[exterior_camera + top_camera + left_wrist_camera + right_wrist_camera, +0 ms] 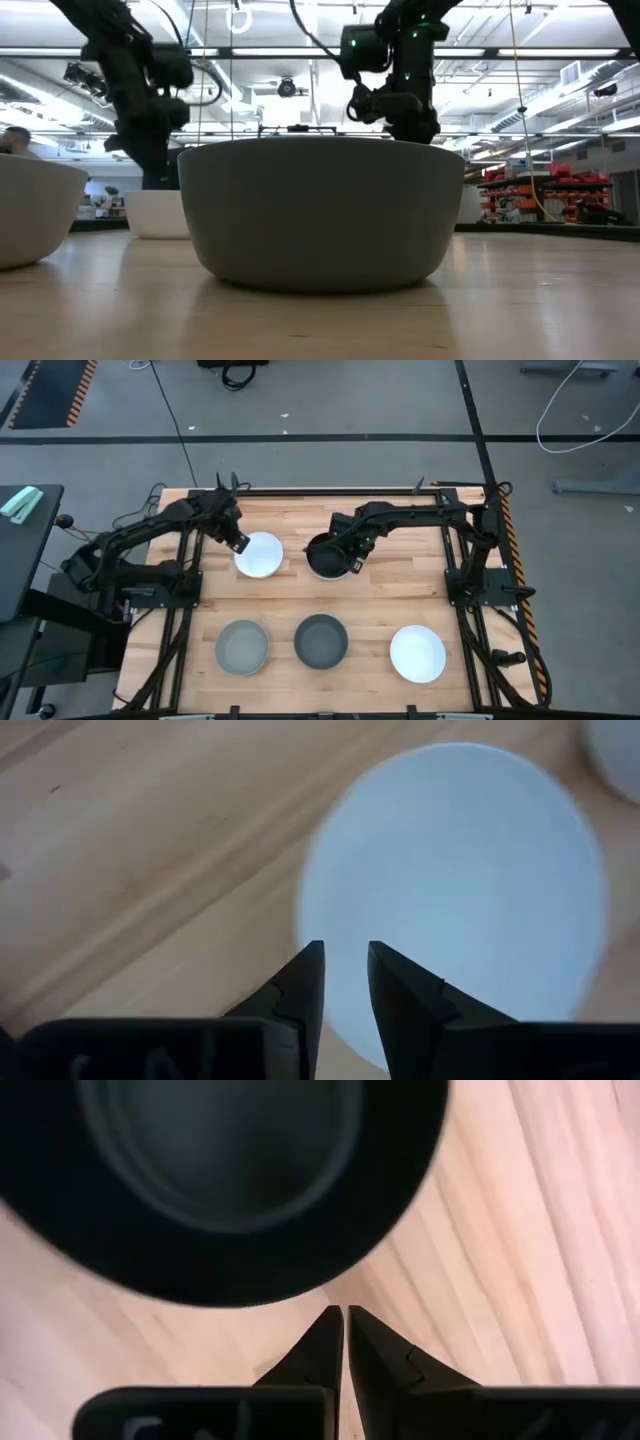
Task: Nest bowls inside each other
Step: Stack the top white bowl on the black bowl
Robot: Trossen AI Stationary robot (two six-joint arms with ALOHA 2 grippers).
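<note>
A white bowl (259,555) stands on its base on the far left part of the table. My left gripper (237,543) is over its left rim, pointing down, with its fingers a narrow gap apart (345,960). A black bowl (328,555) stands at far centre, and a white rim (331,573) shows under its near side. My right gripper (356,560) is shut (345,1320) over bare wood just right of the black bowl (230,1180). A light grey bowl (242,646), a dark grey bowl (321,640) and a second white bowl (417,653) stand in the near row. My left gripper comes from above with its fingertips (312,965) at the white bowl's left rim (305,920). I cannot tell whether they touch it. The bowl stands flat on the table.
The wooden table top (400,600) lies bare between the far bowls and the near row. Black arm frames stand along the left edge (175,590) and the right edge (470,575). In the low view the dark grey bowl (320,210) fills the foreground.
</note>
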